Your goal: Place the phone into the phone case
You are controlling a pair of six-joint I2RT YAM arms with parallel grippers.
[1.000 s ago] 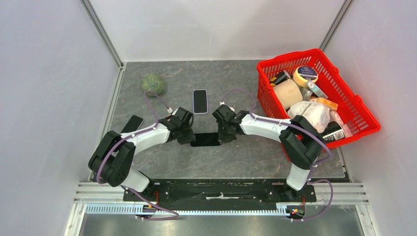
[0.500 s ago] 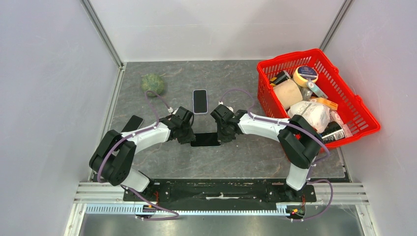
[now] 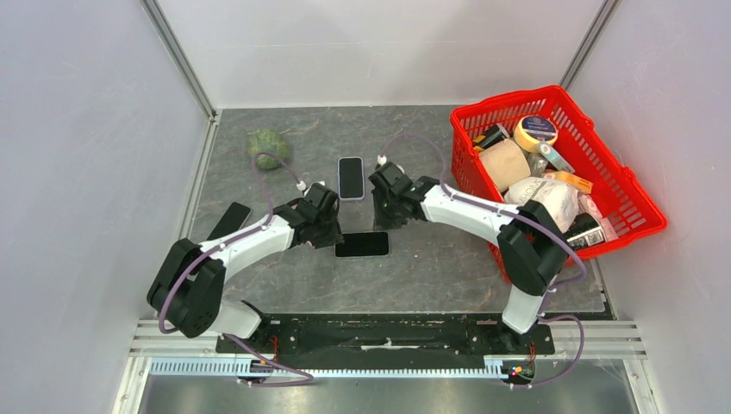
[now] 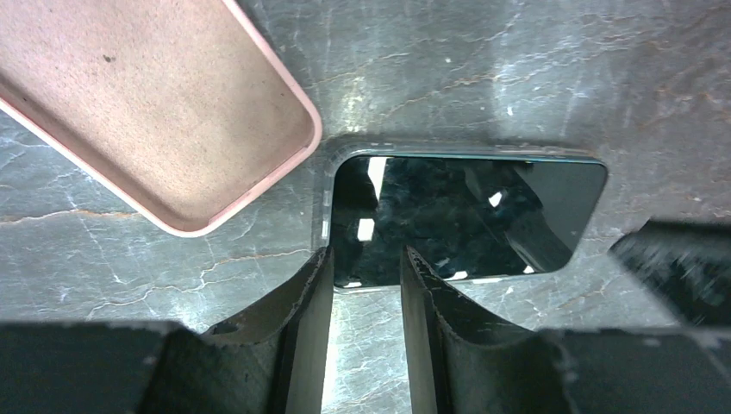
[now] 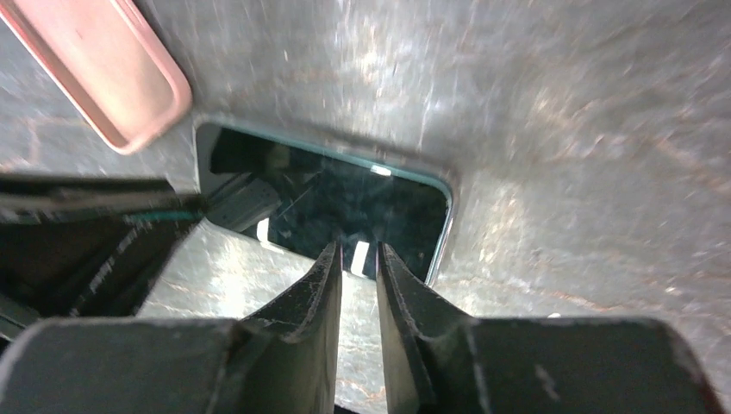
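Two arms reach inward, pincers flanking phone [image 3: 362,244]; case [image 3: 350,178] beyond.
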